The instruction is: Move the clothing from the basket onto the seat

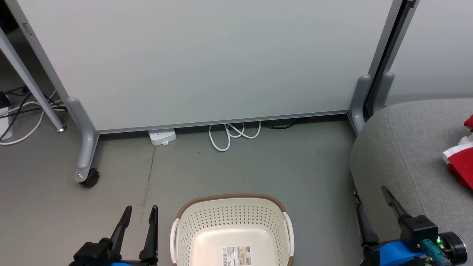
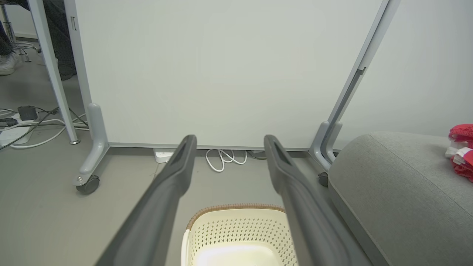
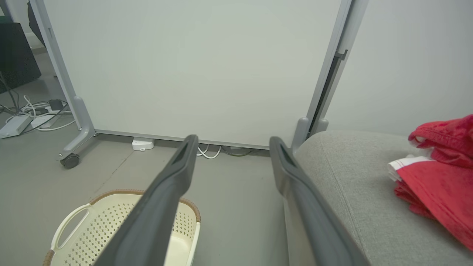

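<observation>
Left claw (image 1: 141,208) stands wide open at the lower left of the head view. Its two dark fingers point up and there is nothing between them. It hangs over the grey floor (image 1: 258,166), just beside the left handle of the basket (image 1: 231,197). The right claw (image 1: 370,192) at the lower right is also fully spread and holds nothing; one finger is seen against the floor and the other against the rounded edge of the seat (image 1: 402,147).

The basket stands on the floor between the two claws. Its pale bottom is bare and carries a paper label (image 1: 236,255). The clothing (image 1: 460,162) lies on the seat, at the right border of the head view, well apart from the basket. In the right wrist view it is a red pile with white trim: one piece lies flatter in front and one is bunched up behind it.

Behind the basket a pale partition panel (image 1: 207,62) stands on grey feet with a caster wheel (image 1: 89,178). Under its lower edge lie a white power strip (image 1: 162,136) and a looped white cable (image 1: 231,135).
</observation>
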Robot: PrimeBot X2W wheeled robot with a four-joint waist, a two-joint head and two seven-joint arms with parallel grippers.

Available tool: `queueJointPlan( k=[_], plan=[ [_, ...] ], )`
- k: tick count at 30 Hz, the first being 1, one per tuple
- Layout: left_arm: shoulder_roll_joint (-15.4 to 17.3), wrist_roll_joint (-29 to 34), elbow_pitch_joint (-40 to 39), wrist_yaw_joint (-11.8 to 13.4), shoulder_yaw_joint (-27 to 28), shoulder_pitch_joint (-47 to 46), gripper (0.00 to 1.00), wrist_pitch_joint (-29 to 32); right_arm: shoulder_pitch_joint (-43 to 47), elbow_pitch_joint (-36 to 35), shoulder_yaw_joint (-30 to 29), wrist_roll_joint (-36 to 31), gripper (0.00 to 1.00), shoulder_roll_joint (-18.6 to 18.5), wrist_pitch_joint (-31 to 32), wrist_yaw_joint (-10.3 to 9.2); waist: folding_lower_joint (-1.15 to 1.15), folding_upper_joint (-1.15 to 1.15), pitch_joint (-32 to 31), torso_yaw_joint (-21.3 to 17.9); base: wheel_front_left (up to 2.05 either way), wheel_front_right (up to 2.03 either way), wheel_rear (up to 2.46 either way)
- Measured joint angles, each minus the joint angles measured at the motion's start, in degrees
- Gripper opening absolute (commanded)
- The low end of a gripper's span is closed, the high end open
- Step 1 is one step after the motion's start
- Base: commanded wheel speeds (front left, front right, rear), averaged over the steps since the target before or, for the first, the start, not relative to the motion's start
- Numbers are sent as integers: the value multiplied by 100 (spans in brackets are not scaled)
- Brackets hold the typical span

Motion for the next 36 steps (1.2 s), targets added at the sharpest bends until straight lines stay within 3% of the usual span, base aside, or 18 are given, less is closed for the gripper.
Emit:
queueJointPlan(
  k=[7,8,18,36],
  plan=[
    [-2,1,20,0,-15,-3,100,0,21,4,-56,31,100,18,-5,0,0,0,-9,-7,0,0,0],
    [-5,-1,55,2,-19,4,0,5,23,44,-54,31,0,18,3,2,0,0,-10,-7,0,0,0],
    [-38,-15,553,3,-33,313,0,40,104,606,-53,67,0,30,13,4,0,0,-10,-10,0,0,0],
    [-20,-1823,431,3,155,253,0,461,25,665,-148,2224,0,34,309,4,0,0,-2,-67,0,0,0]
  ],
)
